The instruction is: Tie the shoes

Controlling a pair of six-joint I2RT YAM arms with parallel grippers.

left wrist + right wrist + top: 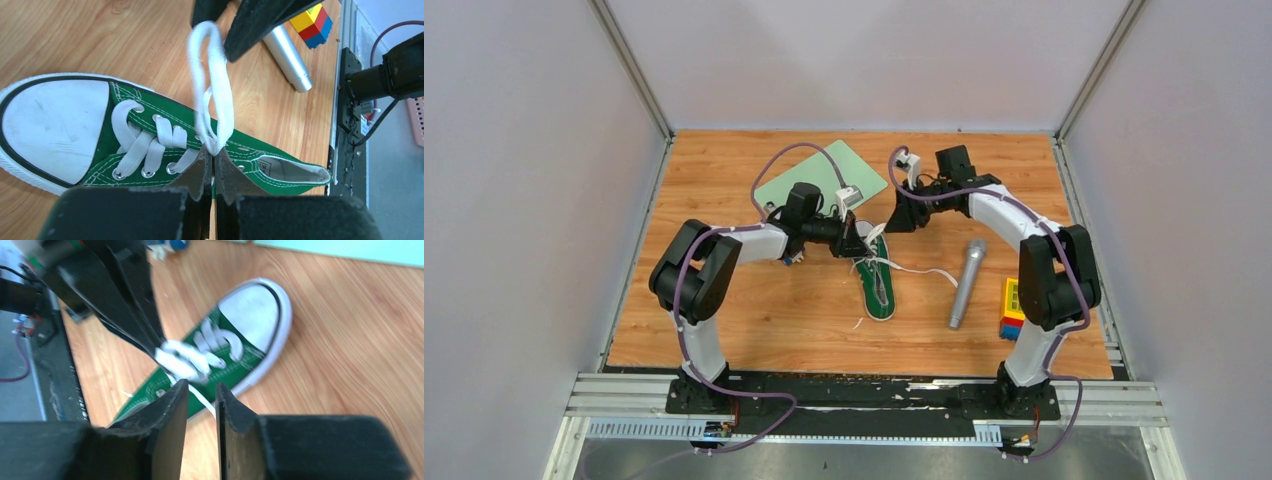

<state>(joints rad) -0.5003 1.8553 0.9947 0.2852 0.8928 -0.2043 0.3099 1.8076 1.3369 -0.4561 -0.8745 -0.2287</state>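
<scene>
Left wrist view: the left gripper (214, 159) has its jaws pressed shut on the base of a white lace loop (225, 100), directly above the middle of a small green shoe (102, 145). The loop rises away from these fingers, and its top lies between the two dark fingers of the right gripper (202, 395), which reaches in from the opposite side. From the right wrist, that gripper's jaws stand a narrow gap apart; a blurred lace strand passes just beyond the gap, and contact cannot be told. The shoe lies flat on the wooden table (754, 320) beneath both grippers, its toe away from the arm bases and its open heel towards them. It is green canvas with white stitching, a white toe cap (50, 125), a white sole and white laces. A grey microphone (965, 283) lies beyond the right gripper's outer side, with toy bricks (1012, 310) further out. A green mat (822, 175) lies behind both grippers.
</scene>
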